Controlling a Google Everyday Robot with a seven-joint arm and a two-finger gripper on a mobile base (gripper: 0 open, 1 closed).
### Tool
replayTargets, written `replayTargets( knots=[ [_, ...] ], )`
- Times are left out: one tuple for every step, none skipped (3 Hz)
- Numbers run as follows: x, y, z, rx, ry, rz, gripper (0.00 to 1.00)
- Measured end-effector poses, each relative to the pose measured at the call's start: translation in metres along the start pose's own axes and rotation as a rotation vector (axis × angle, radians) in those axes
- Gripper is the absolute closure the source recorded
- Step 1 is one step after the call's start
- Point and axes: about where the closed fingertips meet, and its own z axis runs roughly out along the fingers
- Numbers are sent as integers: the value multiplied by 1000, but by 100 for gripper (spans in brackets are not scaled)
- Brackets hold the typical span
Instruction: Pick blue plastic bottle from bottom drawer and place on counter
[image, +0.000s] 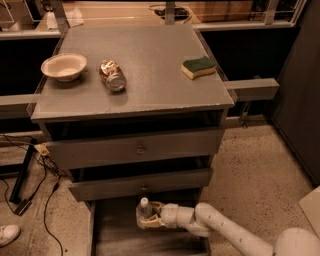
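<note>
The blue plastic bottle (144, 208), small and clear with a white cap, is held upright above the floor of the open bottom drawer (115, 235), just in front of the middle drawer's face. My gripper (148, 216) reaches in from the right on a white arm, and its pale fingers (150, 223) close around the bottle's body. The bottle's lower part is hidden by the fingers. The counter (150, 60) is the grey cabinet top above.
On the counter are a white bowl (64, 66) at the left, a crushed metal can (113, 75) lying beside it, and a green-and-yellow sponge (198, 67) at the right. Two upper drawers with knobs stick out slightly. Cables (35, 175) lie on the floor at the left.
</note>
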Motion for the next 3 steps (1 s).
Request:
replayTargets(
  knots=[
    [-44,22,-34,52,27,-39,100],
    [-49,19,-34,49,25,-37,100],
    [-66,15,-49,80,31,-49,100]
  ],
)
